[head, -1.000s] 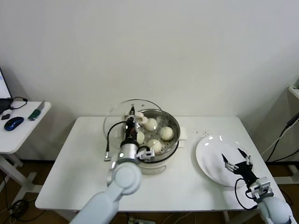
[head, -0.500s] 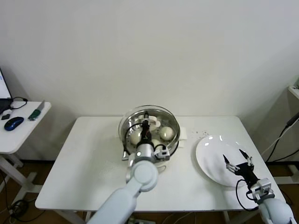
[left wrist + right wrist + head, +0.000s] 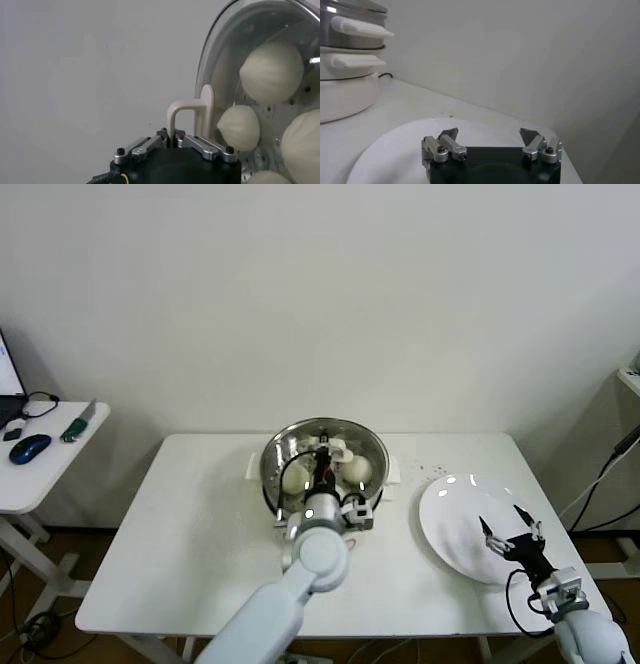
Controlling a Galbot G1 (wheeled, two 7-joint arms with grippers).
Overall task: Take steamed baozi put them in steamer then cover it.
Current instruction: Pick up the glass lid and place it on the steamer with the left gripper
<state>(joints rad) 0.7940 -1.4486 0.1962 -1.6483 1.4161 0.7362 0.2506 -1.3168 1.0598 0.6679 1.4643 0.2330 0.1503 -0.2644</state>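
In the head view, a white table (image 3: 190,524) fills the lower half of the frame. The steamer (image 3: 372,484) stands at the table's centre, toward its back edge, and the cover (image 3: 290,446) lies over it, its metal rim matching the steamer's rim. Through the glass, the steamed baozi (image 3: 294,478) show as pale rounds inside the basket. The left gripper (image 3: 324,466) reaches in from the bottom centre of the frame and sits over the middle of the cover, its fingers clamped on the cover's white handle. At the right of the frame, a white plate (image 3: 450,514) rests on the table, well apart from the steamer. The right gripper (image 3: 508,529) hangs over the plate's near right part with its fingers spread wide and nothing between them. At the far left edge, a side table (image 3: 40,474) holds a blue mouse (image 3: 29,448).

In the left wrist view, the left gripper (image 3: 176,144) sits at the bottom centre, pinched narrow on the cream handle of the cover (image 3: 215,60). Behind the glass, four steamed baozi (image 3: 271,71) crowd the right side of the frame.

In the right wrist view, the right gripper (image 3: 491,139) sits at the bottom centre, fingers wide apart and empty, just above the plate (image 3: 385,155). The steamer (image 3: 345,35) stands at the upper left of the frame.
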